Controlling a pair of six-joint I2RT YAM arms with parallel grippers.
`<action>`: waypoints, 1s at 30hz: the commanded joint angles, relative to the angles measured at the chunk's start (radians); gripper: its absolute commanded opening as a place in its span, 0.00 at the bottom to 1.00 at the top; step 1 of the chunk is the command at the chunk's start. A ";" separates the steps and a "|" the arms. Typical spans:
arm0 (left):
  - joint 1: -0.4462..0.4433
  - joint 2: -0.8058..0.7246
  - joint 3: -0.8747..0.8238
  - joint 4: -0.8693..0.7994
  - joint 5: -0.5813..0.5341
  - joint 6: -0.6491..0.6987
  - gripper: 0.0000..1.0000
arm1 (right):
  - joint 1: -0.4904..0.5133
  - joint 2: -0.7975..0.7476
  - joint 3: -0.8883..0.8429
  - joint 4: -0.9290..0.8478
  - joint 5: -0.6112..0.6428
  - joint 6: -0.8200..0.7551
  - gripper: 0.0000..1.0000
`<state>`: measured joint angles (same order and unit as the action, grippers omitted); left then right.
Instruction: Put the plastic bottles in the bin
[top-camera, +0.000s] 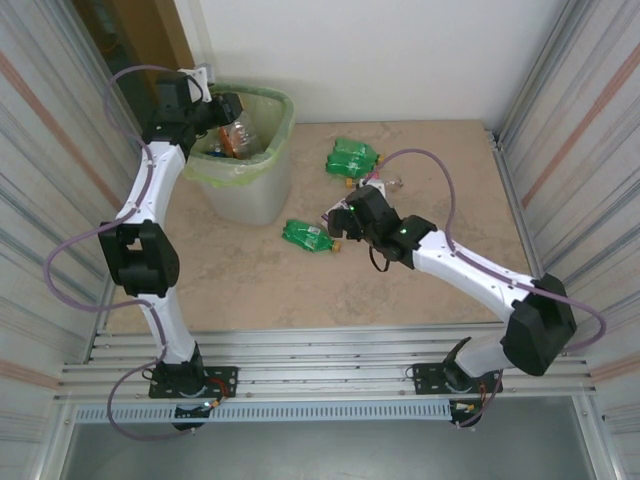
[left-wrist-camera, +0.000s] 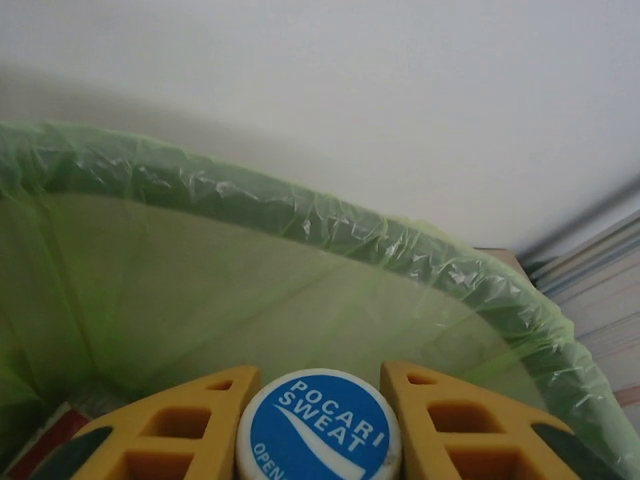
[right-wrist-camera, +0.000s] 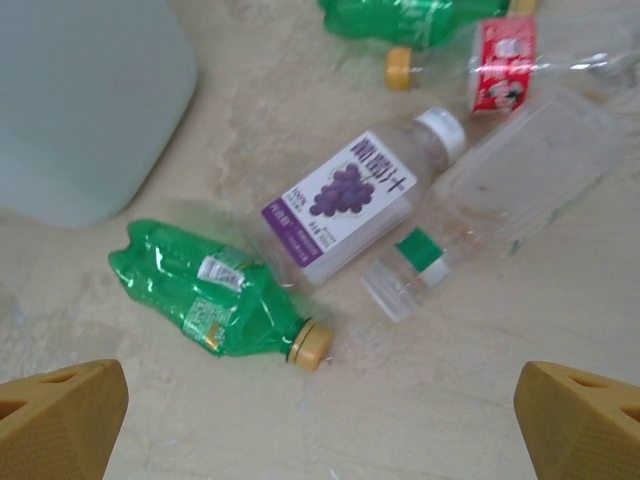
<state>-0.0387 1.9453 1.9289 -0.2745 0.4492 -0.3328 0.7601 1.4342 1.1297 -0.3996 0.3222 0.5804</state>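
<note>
Bottle in left tool above bin

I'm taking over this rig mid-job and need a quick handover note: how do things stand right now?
Left tool: shut on a blue-capped bottle, held over the bin.
Right tool: open, empty, above the bottles on the table.
Done: some bottles lie in the bin.
Left: drop the held one, then clear the near green bottle, purple-label bottle, flattened clear bottle, red-label bottle and two far green bottles.
</note>
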 joint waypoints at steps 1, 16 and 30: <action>0.010 0.003 0.045 -0.014 0.028 0.023 0.46 | 0.014 0.059 0.046 -0.019 -0.068 -0.069 0.98; 0.008 -0.109 0.080 -0.095 -0.034 0.073 0.69 | 0.086 0.299 0.200 -0.045 -0.118 -0.229 0.98; -0.047 -0.486 -0.323 0.058 0.017 0.050 0.77 | 0.109 0.460 0.315 -0.081 -0.136 -0.314 1.00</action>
<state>-0.0574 1.5414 1.6764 -0.2779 0.4393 -0.2848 0.8658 1.8591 1.4067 -0.4545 0.1997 0.3046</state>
